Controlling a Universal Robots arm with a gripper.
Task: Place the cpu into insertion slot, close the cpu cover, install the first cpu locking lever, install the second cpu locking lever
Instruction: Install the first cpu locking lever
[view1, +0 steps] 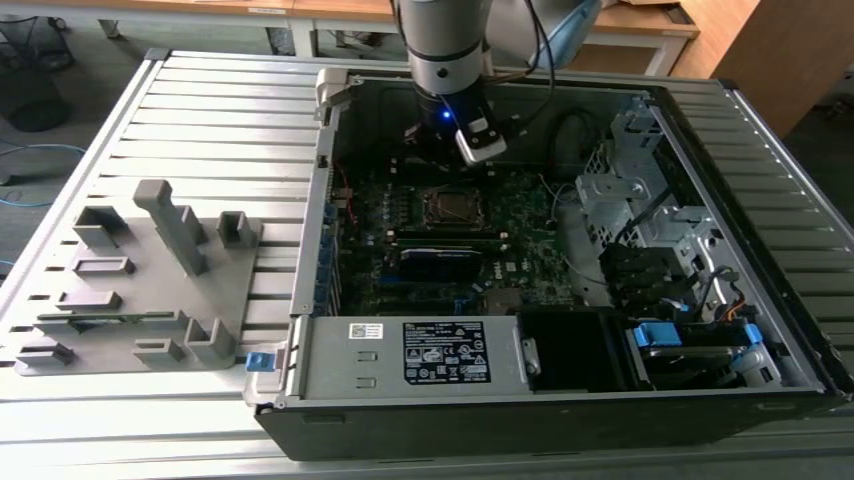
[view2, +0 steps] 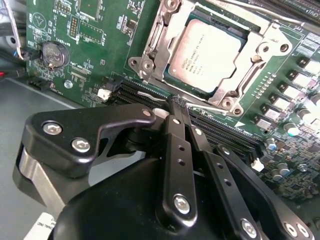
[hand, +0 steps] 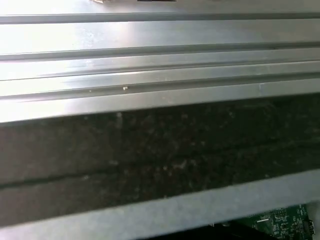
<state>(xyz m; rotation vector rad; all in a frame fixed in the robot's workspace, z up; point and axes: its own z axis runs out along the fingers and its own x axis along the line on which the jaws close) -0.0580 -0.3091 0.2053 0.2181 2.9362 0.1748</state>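
Silver-grey cylinder for the arm (view1: 447, 40), smooth and metallic, giving way lower down to a black wrist section with a small blue light glowing on it. A pale grey, boxy block is bolted on at the wrist, and dark cables trail off beside the arm. In the second wrist view the tool (view2: 172, 107) is all matt black: flat linkage bars fanning out, each studded with round silver screw heads, and a strip of bare brushed metal along one rounded housing.
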